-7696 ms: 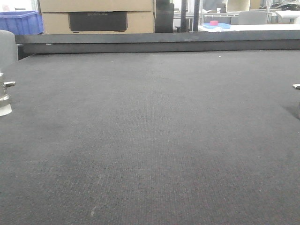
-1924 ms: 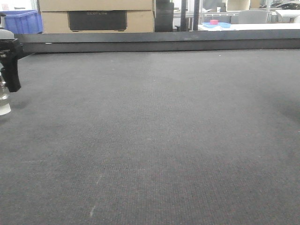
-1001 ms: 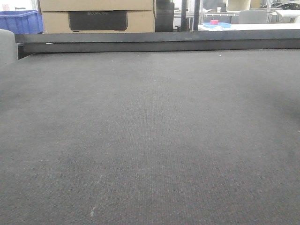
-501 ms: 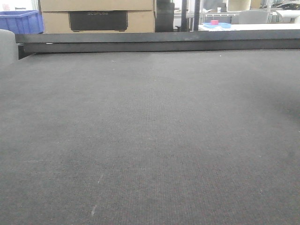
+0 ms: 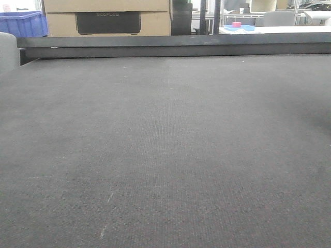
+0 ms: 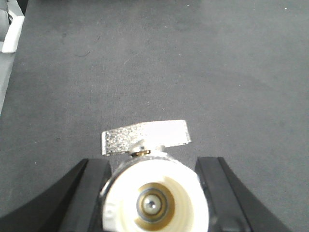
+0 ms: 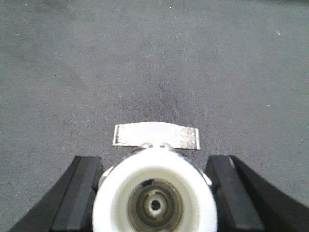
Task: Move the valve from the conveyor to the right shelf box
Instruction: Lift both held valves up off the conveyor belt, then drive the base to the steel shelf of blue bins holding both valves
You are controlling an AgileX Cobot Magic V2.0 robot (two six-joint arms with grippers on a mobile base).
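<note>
My left end effector (image 6: 150, 162) grips one valve (image 6: 153, 200) and my right end effector (image 7: 153, 158) another valve (image 7: 154, 195), both above the conveyor surface (image 5: 165, 155), so pickup looks done; delivery to the unseen right shelf box remains

A: Front view dim, flat light, conveyor (image 5: 165, 155) grainy, top-right corner blown out.
B: Wrist views brighter; left valve (image 6: 154, 183) and right valve (image 7: 154, 179) overexposed, soft close up; faint shadow beyond right one.
</note>
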